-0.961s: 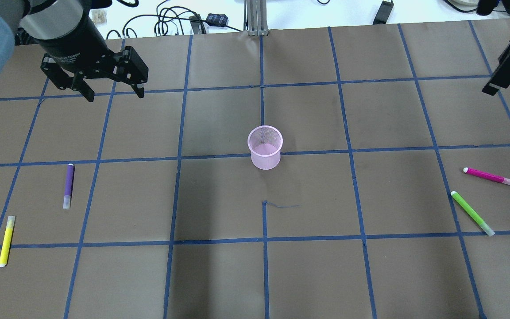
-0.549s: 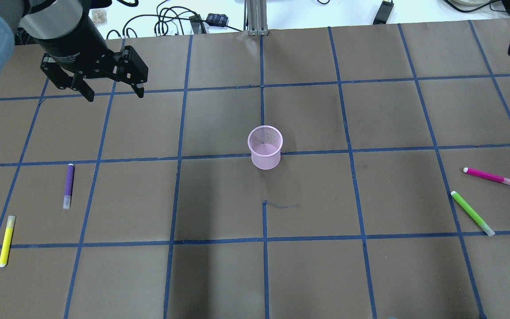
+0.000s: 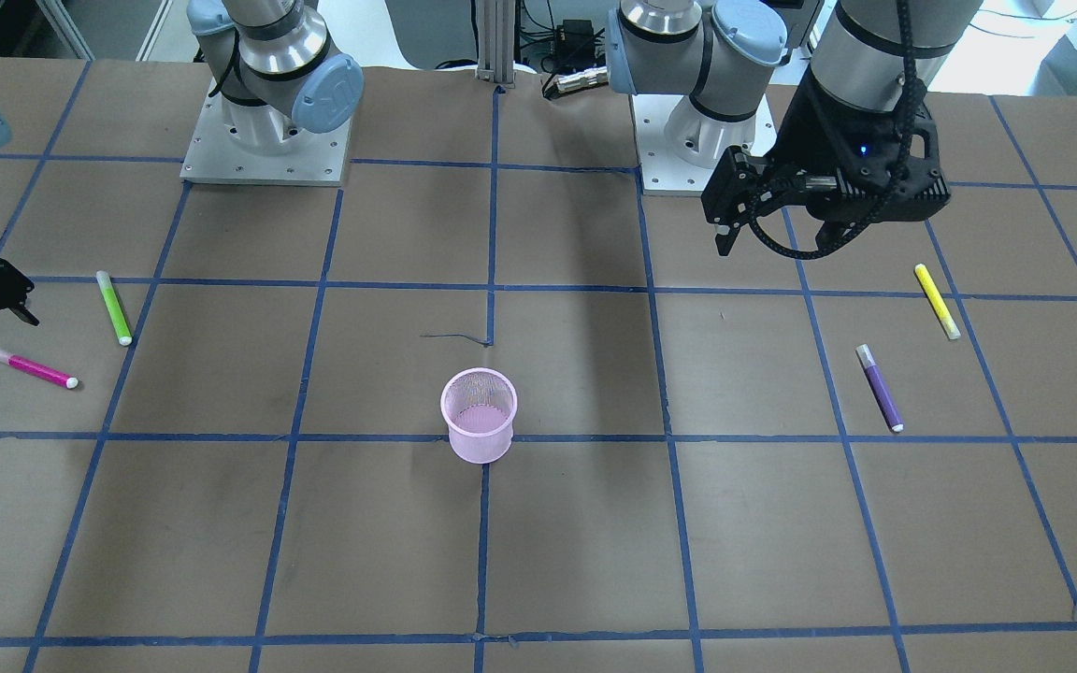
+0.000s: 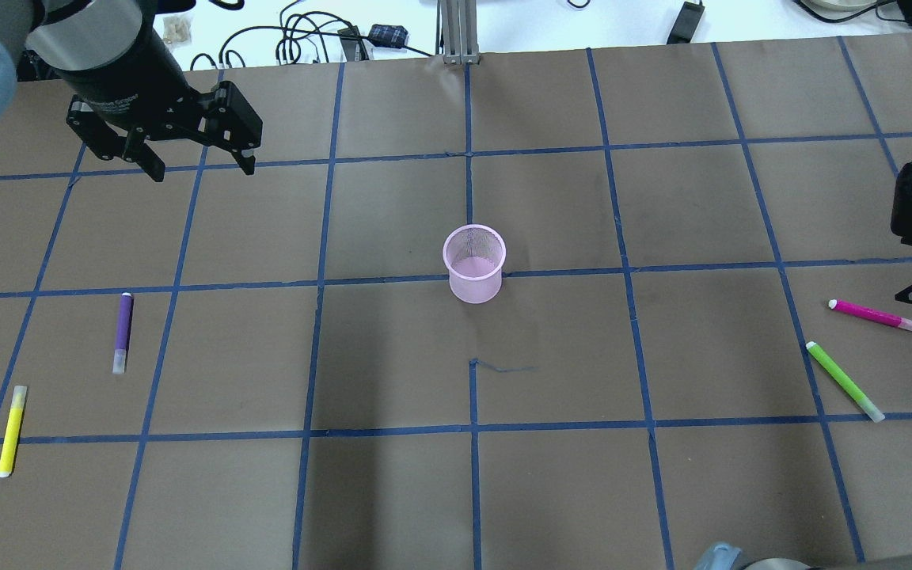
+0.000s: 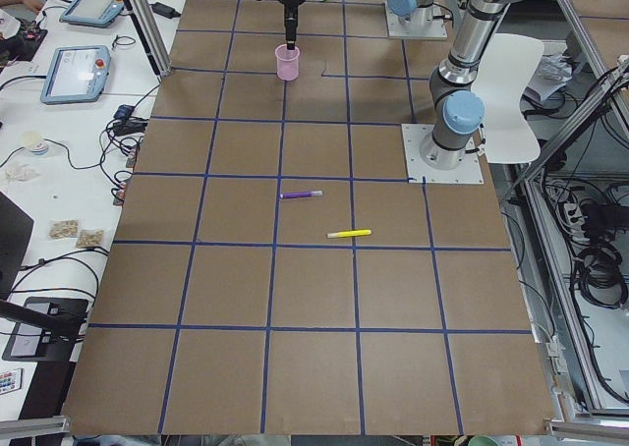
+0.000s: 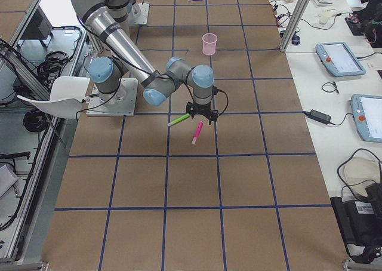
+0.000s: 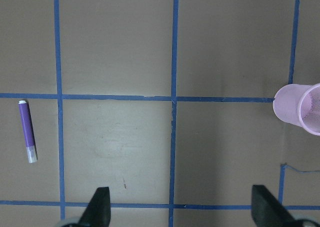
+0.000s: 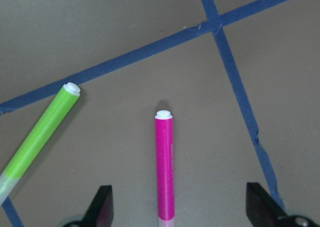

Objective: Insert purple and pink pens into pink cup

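So, the brown table [image 4: 393, 491] with the blue tape grid has everything spread out on it. The left gripper [image 4: 204, 170] hangs over the far-left squares, jaws wide open, holding nothing. The right gripper [image 8: 181, 199] sits low at the right edge, also open, and the pink pen [image 4: 877, 316] lies flat below its fingers without being gripped. The pink cup [image 4: 473, 265] stands upright mid-table on a tape line. The purple pen [image 4: 122, 332] lies flat on the left, well apart from the cup. A green pen [image 4: 844, 380] lies just beside the pink one, and a yellow pen [image 4: 11, 430] near the purple.
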Robot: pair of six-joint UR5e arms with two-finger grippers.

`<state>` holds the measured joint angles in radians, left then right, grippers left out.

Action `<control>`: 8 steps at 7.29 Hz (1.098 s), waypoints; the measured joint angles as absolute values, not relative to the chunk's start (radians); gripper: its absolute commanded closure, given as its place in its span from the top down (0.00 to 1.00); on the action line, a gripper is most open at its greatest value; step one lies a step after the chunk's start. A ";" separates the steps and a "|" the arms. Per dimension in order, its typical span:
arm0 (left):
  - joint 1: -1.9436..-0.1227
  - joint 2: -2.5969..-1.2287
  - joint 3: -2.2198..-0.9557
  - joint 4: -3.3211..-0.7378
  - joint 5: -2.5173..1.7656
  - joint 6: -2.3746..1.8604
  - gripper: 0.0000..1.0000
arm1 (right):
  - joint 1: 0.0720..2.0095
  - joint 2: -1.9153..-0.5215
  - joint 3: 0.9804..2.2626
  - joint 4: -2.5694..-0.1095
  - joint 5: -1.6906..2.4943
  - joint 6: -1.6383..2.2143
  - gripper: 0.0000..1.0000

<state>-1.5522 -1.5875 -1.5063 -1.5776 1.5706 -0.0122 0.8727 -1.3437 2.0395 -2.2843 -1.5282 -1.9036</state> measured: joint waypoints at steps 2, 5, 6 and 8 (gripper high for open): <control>-1.552 -1.588 -1.506 -1.577 1.571 -0.012 1.00 | 0.856 -1.301 2.084 -2.355 -1.499 -1.940 0.90; -1.551 -1.592 -1.507 -1.577 1.573 -0.011 1.00 | 0.855 -1.290 2.178 -2.549 -1.491 -1.944 0.78; -1.547 -1.594 -1.510 -1.578 1.573 -0.011 1.00 | 0.854 -1.287 2.187 -2.576 -1.490 -1.943 0.73; -1.533 -1.603 -1.530 -1.578 1.571 -0.004 1.00 | 0.854 -1.283 2.190 -2.591 -1.470 -1.947 0.54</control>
